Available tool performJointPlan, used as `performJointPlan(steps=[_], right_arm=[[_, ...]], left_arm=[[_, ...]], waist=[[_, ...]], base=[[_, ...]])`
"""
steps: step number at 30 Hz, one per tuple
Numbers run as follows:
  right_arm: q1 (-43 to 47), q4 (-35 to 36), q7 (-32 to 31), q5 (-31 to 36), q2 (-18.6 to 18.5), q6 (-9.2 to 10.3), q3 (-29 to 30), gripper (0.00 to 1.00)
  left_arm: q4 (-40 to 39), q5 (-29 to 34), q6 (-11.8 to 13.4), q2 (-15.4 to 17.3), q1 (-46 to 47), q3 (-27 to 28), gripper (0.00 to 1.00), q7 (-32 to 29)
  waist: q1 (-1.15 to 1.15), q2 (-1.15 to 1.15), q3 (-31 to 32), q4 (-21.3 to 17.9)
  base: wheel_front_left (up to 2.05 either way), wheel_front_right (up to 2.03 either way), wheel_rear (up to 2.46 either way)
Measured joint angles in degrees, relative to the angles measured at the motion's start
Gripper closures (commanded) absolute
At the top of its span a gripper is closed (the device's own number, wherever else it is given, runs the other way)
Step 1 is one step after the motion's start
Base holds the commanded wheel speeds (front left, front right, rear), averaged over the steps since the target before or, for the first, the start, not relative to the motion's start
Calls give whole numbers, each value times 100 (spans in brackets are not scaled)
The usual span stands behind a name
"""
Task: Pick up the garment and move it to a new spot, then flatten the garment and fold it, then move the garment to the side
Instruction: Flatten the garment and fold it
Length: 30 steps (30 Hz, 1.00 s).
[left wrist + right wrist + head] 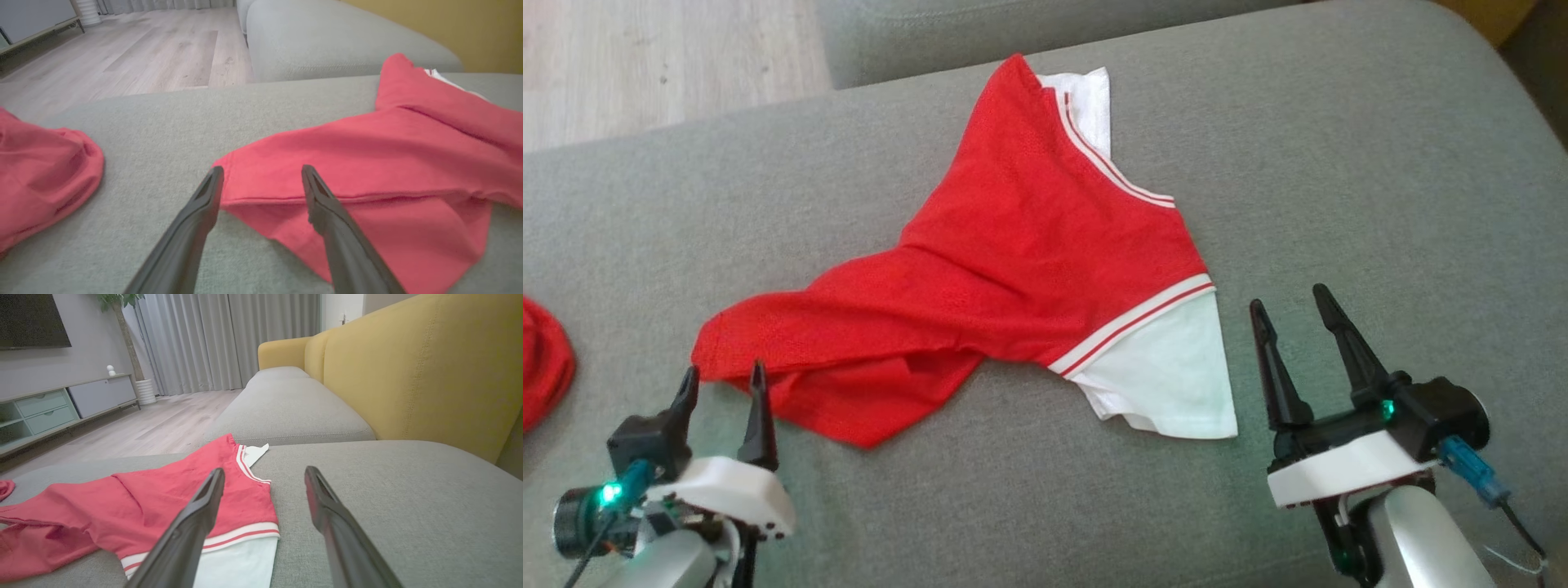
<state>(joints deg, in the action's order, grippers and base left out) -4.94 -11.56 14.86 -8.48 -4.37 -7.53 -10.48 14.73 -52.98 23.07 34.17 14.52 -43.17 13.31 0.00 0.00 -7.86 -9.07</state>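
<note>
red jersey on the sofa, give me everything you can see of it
The jersey is red, mesh-looking fabric with white sleeves and red-and-white striped trim. It lies twisted and wrinkled, not flat, on the grey sofa cushion: one sleeve on the near side, the other peeking out at the far end. The open left gripper is at its hem corner; contact unclear. The open right gripper sits apart from it.

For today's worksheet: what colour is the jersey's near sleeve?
White sleeve, best in head view.

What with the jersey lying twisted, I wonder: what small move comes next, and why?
Probably lower the left gripper onto the bunched red corner of the jersey just ahead and close: it and the right gripper stand open and empty.
</note>
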Motion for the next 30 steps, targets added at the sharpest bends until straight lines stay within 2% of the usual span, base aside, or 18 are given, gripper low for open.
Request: performJointPlan(steps=[10, 22, 30], right_arm=[[-12, -1, 0, -1, -13, 0, -46, 0], [-46, 1, 0, -10, -16, 0, -75, 0], [-59, 1, 0, -11, -16, 0, -73, 0]], left_arm=[[501, 126, -191, 221, 61, -314, 0, -476], [1290, 265, -443, 120, 590, -339, 0, -369], [1494, 412, -500, 74, 876, -379, 0, -308]], waist=[[0, 0, -135, 87], [1, 0, -331, 8], [1, 0, -399, -43]], base=[[0, 0, 0], [0, 0, 0], [0, 0, 0]])
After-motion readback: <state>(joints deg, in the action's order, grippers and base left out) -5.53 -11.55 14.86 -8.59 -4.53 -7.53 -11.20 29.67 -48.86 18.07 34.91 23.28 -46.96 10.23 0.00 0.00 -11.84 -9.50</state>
